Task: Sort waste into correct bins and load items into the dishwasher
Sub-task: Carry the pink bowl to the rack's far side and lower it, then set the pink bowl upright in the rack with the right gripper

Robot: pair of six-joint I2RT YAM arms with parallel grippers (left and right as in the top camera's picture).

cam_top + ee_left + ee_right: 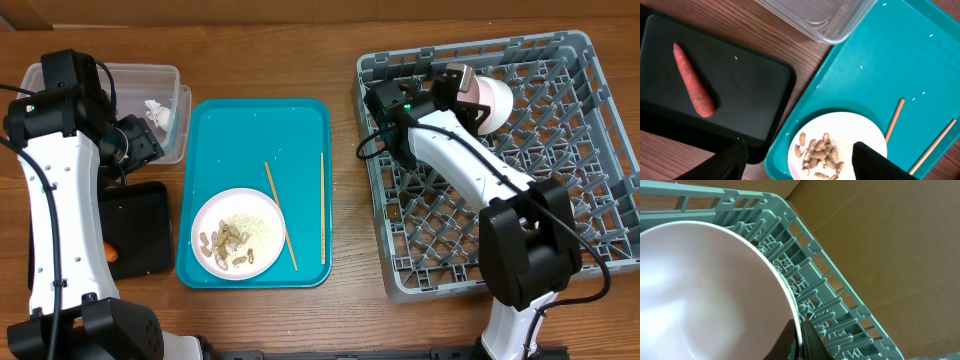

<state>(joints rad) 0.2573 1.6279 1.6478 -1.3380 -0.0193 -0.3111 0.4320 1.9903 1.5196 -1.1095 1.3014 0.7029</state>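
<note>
My right gripper (800,342) is shut on the rim of a white bowl (492,97), held on its side over the far part of the grey dish rack (560,210); the bowl fills the right wrist view (705,290). My left gripper (800,165) is open and empty above the edge between the black tray (745,85) and the teal tray. An orange carrot (692,82) lies in the black tray. A white plate (238,232) holds peanut shells (820,155) and rice crumbs. Two chopsticks (280,215) (322,208) lie on the teal tray. A white tissue (160,112) is in the clear tub (150,75). The red wrapper is out of view.
The teal tray (260,130) lies between the bins on the left and the rack on the right. The black tray (140,235) sits in front of the clear tub, partly under my left arm. A brown cardboard wall stands behind the rack (890,245).
</note>
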